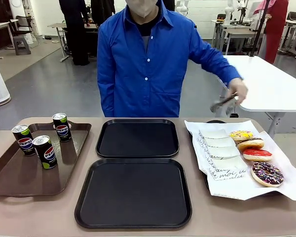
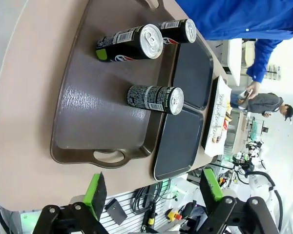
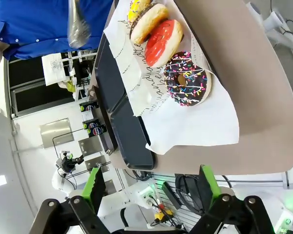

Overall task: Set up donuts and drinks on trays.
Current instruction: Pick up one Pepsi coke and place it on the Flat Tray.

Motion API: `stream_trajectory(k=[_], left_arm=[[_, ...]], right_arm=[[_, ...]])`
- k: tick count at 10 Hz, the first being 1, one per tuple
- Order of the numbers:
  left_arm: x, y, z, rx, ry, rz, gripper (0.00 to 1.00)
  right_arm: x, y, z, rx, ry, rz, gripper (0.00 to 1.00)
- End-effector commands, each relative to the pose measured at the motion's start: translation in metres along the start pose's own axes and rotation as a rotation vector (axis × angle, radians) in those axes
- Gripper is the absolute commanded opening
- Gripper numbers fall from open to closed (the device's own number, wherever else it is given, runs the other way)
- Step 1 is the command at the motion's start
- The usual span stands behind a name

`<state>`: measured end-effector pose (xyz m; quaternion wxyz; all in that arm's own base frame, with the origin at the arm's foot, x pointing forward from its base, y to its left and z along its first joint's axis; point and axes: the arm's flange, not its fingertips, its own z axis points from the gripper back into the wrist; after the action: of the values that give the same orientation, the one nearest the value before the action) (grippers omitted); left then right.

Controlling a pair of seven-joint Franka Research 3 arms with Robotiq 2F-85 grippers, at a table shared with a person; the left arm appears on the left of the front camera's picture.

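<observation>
We find trays [image 1: 137,139] bare, centred for loading; drinks [image 1: 44,150] staged on brown tray [image 1: 19,177], donuts [image 1: 257,155] on paper [image 1: 232,190]. Left end effector [image 2: 153,192] and right end effector [image 3: 151,187] spread, empty. Person's hand [image 1: 237,90] probably holds tongs [image 1: 223,103].

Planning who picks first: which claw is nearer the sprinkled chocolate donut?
Right. The right claw hovers close by the sprinkled chocolate donut; the left claw hovers by the brown tray, with the black trays between it and the donut.
</observation>
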<state>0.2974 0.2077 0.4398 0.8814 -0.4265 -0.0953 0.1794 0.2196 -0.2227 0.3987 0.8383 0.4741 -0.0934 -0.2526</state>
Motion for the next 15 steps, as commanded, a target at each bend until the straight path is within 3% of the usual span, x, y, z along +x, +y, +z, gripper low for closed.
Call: stream_trajectory(k=[1, 11, 13, 15], left_arm=[[-0.001, 0.0, 0.0, -0.005, -0.002, 0.012, 1.0], [0.0, 0.0, 0.0, 0.0, 0.0, 0.0, 1.0], [-0.005, -0.057, -0.003, 0.152, -0.043, -0.055, 1.0], [-0.01, -0.14, -0.007, 0.252, -0.138, -0.146, 1.0]], right_arm=[[0.0, 0.0, 0.0, 0.01, 0.001, -0.001, 1.0], [0.0, 0.0, 0.0, 0.01, 0.001, -0.001, 1.0], [0.0, 0.0, 0.0, 0.01, 0.001, -0.001, 1.0], [0.0, 0.0, 0.0, 0.01, 0.001, -0.001, 1.0]])
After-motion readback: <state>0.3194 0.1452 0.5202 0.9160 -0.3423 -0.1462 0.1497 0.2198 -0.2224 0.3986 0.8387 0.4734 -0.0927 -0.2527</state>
